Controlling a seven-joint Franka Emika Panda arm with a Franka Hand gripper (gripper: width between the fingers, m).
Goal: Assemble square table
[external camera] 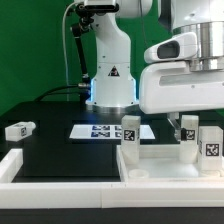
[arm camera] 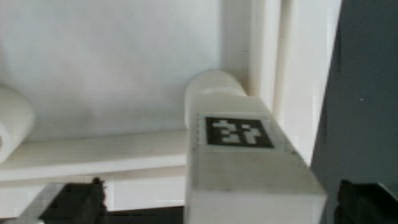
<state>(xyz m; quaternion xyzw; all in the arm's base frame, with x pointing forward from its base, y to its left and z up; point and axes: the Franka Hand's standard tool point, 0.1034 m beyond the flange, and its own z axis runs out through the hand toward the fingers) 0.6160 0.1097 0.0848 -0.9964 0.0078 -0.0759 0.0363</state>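
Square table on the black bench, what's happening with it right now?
The Franka arm's gripper hangs low over the white table top, at one upright leg beside the rim. It is not gripping that leg. Two more legs stand on the top, the left leg and the middle leg as the exterior view shows them. The fourth leg lies loose on the black surface, apart from the top.

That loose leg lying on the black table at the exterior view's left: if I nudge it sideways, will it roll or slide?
The loose leg looks flat-faced and lies on its side, so it would probably slide rather than roll. It seems small, rigid plastic, likely light, so an off-centre nudge may spin it. Nothing visibly braces it.
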